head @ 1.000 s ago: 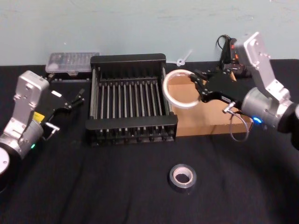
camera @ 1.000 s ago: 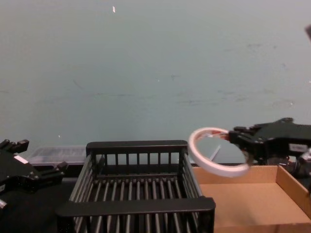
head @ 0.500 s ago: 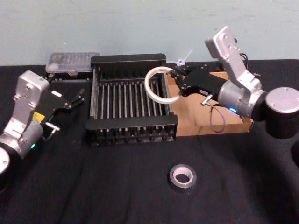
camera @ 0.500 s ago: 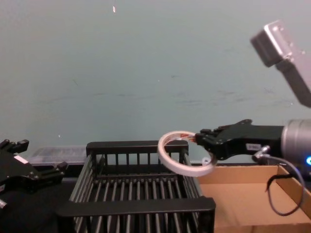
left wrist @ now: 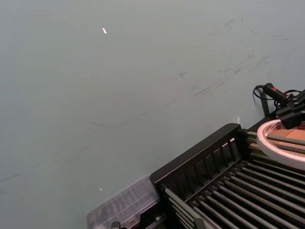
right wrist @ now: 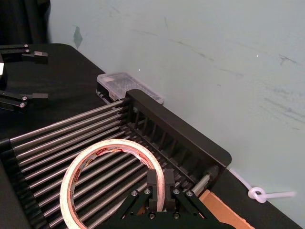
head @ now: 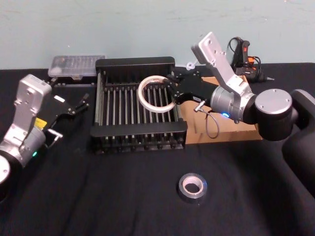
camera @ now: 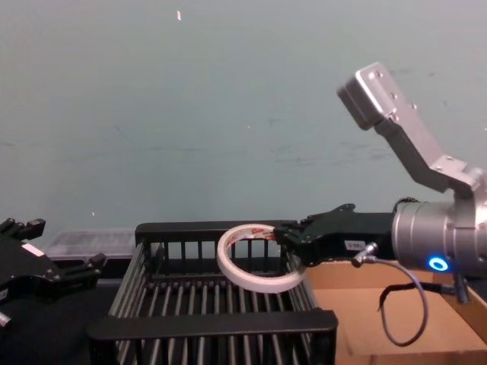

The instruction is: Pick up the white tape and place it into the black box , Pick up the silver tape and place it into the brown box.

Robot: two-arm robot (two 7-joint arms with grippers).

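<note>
Right tool (head: 172, 91) is pinching the white tape (head: 155, 93), holding it above the black box (head: 135, 63); left tool (head: 81, 103) is sitting spread, parked at left.

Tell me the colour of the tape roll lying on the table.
The silver tape is dull grey-silver with a dark centre, clearest in the head view.

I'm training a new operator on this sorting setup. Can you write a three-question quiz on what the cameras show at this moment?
1. True or false: the white tape lies flat on the table.
2. The right gripper holds the tape over which container? A) black box B) brown box
3. Fill in: the silver tape rests on the ____.

Key: 1 false; 2 A; 3 table.
</note>
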